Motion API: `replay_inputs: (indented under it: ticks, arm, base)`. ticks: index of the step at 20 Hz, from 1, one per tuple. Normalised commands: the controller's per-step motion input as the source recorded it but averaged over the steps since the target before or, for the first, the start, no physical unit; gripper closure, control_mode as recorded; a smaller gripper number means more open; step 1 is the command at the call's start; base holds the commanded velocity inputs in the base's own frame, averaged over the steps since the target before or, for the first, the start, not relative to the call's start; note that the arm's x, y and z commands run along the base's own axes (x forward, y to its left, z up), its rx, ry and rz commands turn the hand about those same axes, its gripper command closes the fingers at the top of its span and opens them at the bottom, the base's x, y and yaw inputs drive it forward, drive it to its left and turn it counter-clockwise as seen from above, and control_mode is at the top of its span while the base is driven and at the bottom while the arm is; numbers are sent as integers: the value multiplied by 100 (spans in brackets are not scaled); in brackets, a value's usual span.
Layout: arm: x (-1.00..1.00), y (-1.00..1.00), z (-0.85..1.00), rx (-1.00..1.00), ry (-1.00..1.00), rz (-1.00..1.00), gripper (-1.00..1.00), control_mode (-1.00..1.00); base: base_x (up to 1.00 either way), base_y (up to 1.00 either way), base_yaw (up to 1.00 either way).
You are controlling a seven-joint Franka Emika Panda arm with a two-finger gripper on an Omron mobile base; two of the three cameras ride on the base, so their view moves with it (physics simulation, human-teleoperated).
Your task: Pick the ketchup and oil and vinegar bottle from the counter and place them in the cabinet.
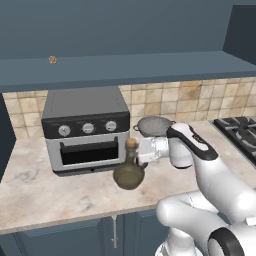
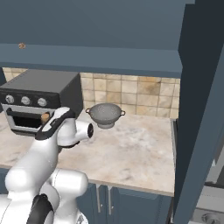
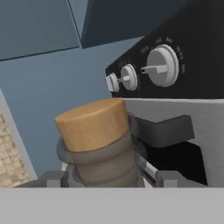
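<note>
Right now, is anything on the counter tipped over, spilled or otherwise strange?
Nothing stands out. The oil and vinegar bottle stands upright with its cork in, in front of the toaster oven; the colander sits upright near the backsplash. No spill shows on the counter.

An olive-brown glass oil and vinegar bottle, capped by a tan cork stopper, stands on the beige marbled counter, veined in grey and cream. At 11 o'clock from it, a toaster oven shows a dark grey top, a black control band with three pale silver knobs, and a light grey front around a black window. At 2 o'clock, a speckled grey metal colander sits before the backsplash of tan and sand tiles, mottled brown. The cabinet above is slate blue-grey, a small tan speck on its shelf. The white arm carries black trim. Lower doors are dark blue.
</note>
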Motion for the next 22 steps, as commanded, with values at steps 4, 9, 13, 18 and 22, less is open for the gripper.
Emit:
replay_inputs:
  ticks: [4, 9, 13, 18, 22]
  arm:
    - [-30, -1, 94, 9, -3, -6, 100, -100]
    - [-46, -15, 100, 9, -1, -6, 100, -100]
    - [-56, -21, 100, 3, -2, -13, 100, -100]
    - [-64, -30, 94, 1, -4, -18, 100, -100]
    - [-67, -33, 85, 0, -8, -18, 100, -100]
  base:
    - [0, 0, 0]
    - [0, 0, 0]
    - [0, 0, 0]
    - [0, 0, 0]
    - [0, 0, 0]
